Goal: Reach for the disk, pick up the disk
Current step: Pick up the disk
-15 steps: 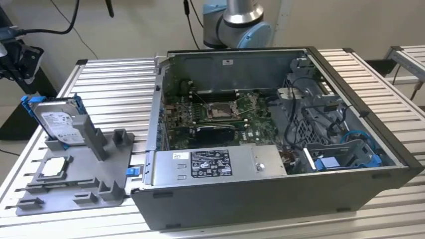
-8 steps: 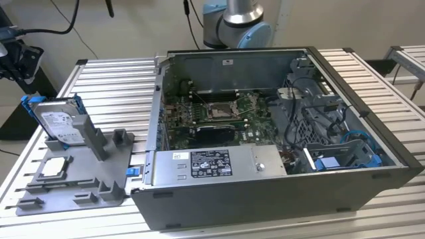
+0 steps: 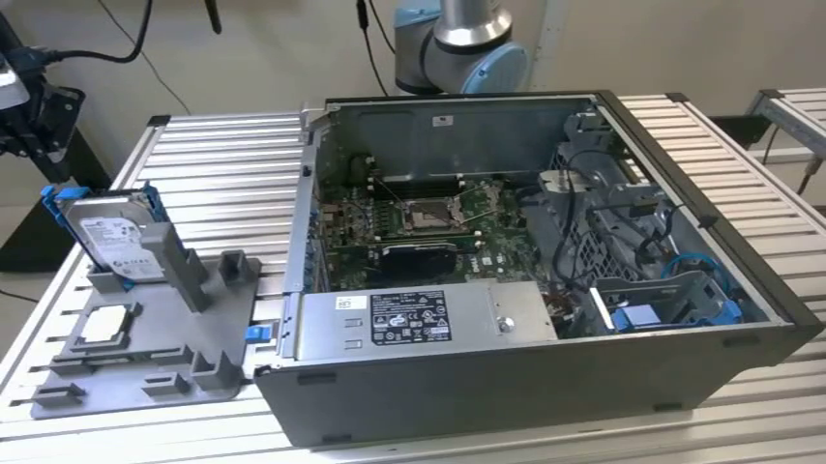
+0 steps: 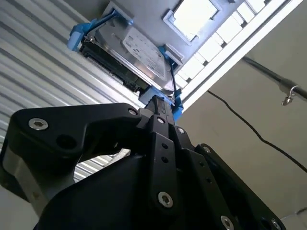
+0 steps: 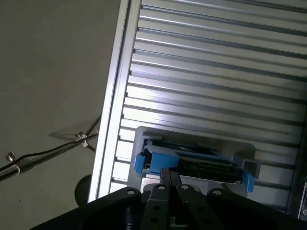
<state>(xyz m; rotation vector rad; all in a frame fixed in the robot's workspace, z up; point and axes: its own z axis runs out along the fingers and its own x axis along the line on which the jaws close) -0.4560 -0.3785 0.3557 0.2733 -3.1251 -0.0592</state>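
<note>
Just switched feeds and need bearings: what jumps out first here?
The open computer case dominates the middle of the exterior view, its circuit board bared. At that view's left the disk stands upright in a grey fixture; in the second wrist view the gripper is right at its blue bracket.

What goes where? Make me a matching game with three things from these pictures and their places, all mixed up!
Things:
1. disk
2. square chip
3. labelled grey box

Places:
A. inside the open computer case
B. standing on edge in a slot of the grey stand
C. lying flat on the grey stand's base

Pairs: 1-B, 2-C, 3-A
</note>
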